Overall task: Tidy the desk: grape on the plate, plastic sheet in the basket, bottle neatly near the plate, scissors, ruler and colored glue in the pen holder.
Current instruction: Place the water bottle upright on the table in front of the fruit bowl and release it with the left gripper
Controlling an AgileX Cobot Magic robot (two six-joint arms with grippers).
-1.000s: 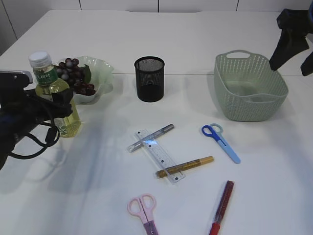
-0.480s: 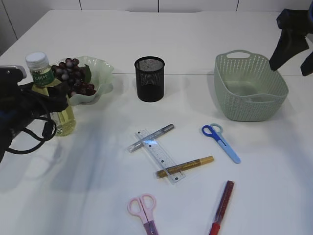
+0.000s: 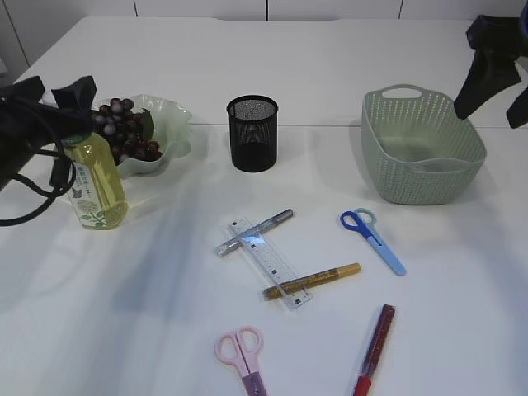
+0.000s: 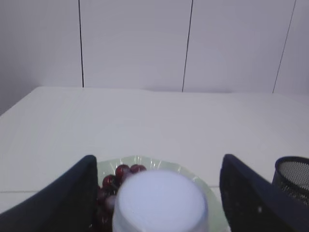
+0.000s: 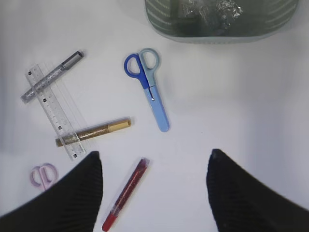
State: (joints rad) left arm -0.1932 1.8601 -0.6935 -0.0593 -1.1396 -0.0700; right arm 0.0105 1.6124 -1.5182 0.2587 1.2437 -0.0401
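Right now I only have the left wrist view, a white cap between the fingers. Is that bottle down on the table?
Observer: Yes. The bottle has its base on the table, just front-left of the plate.
Operator: What is out for the pen holder?
Observer: The ruler, blue scissors, pink scissors, silver glue pen, gold glue pen and red glue pen lie in front of the pen holder.
Operator: And the plastic sheet?
Observer: The plastic sheet lies crumpled inside the basket.
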